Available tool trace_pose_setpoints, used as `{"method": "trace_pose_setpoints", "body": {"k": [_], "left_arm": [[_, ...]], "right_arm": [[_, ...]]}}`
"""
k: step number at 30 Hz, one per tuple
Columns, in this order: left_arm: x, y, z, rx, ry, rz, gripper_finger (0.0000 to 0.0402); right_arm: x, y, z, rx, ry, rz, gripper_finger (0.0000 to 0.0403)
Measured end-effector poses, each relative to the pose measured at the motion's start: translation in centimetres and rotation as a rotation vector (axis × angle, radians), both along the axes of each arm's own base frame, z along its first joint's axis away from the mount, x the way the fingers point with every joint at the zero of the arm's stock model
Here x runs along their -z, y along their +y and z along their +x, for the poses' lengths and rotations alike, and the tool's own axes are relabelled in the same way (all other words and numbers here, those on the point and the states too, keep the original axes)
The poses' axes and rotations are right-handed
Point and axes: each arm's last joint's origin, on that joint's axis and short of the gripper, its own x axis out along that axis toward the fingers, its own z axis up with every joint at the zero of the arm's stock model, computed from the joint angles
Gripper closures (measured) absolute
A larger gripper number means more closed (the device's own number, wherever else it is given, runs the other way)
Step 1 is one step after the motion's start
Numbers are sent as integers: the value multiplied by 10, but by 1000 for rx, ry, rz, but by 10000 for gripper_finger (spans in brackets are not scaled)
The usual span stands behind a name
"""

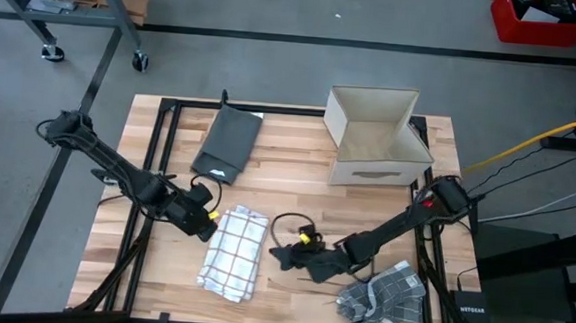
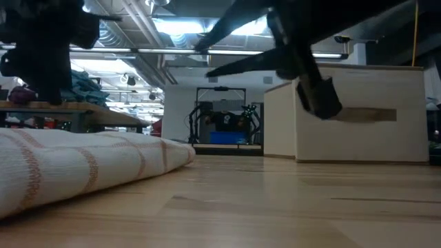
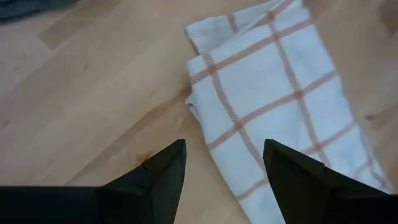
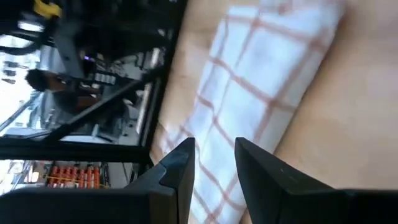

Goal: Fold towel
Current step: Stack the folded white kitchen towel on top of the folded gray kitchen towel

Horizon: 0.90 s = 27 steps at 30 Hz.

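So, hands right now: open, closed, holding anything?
Left hand: open, empty, at the checked towel's edge.
Right hand: open, empty, beside the towel.

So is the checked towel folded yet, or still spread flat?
Folded. The checked towel lies as a narrow, layered strip on the table, with stacked edges showing at its corner in the left wrist view; neither gripper holds it.

soft woven cloth towel (image 1: pixel 234 251) on smooth, perhaps lacquered wood table (image 1: pixel 289 152).
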Motion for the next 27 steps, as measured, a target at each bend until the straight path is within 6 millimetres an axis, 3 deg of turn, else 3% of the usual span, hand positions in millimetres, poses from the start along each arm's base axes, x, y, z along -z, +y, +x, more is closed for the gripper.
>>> {"method": "trace_pose_setpoints", "body": {"k": [8,15,27], "left_arm": [[23,-5,13,-84,75,66,194],[38,-9,27,-109,78,84,194],[53,-9,36,-134,118,101,194]], "right_arm": [[14,18,25,19,230,116,285],[15,30,46,6,227,145,285],[38,36,51,30,278,282,285]]}}
